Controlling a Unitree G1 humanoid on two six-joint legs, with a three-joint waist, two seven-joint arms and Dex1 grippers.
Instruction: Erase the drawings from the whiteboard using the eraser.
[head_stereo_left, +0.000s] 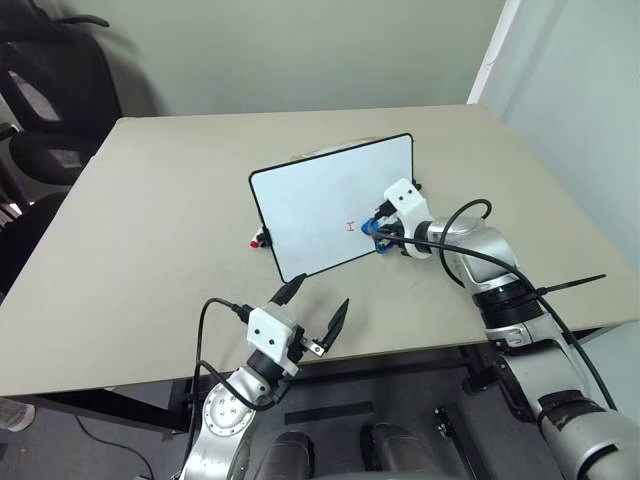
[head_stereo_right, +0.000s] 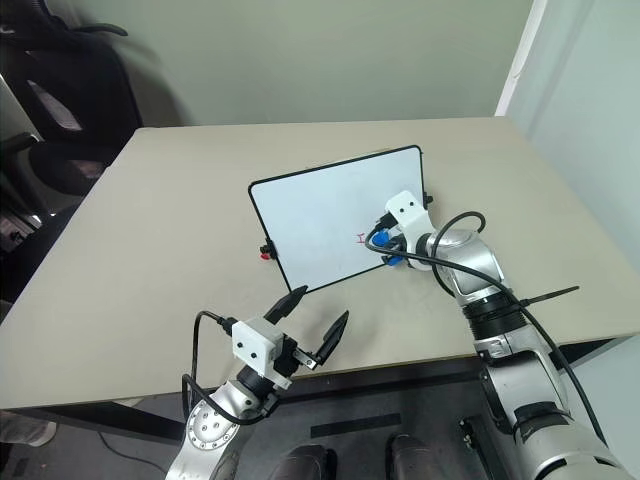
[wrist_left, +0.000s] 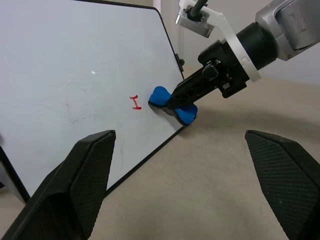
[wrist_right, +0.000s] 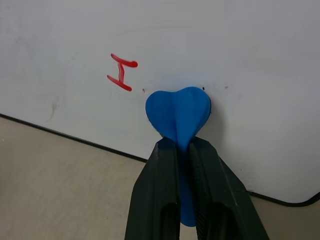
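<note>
The whiteboard (head_stereo_left: 320, 205) stands tilted in the middle of the desk (head_stereo_left: 150, 260). The right gripper (wrist_right: 183, 150) is clenched on the blue eraser (wrist_right: 178, 112), which presses on the board near its right edge. One red "I" mark (wrist_right: 121, 72) is left, just at 10 o'clock from the eraser; the rest looks clean. The left gripper (head_stereo_left: 312, 310) hangs released near the desk's front edge.

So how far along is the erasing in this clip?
Partly done, by the look of it. The right hand is shut on the blue eraser and presses it against the whiteboard, right beside the red "I" mark. That mark is the one drawing visible and is left to wipe; the rest of the board shows only faint smudges. The left hand hangs open over the table, holding nothing.
</note>
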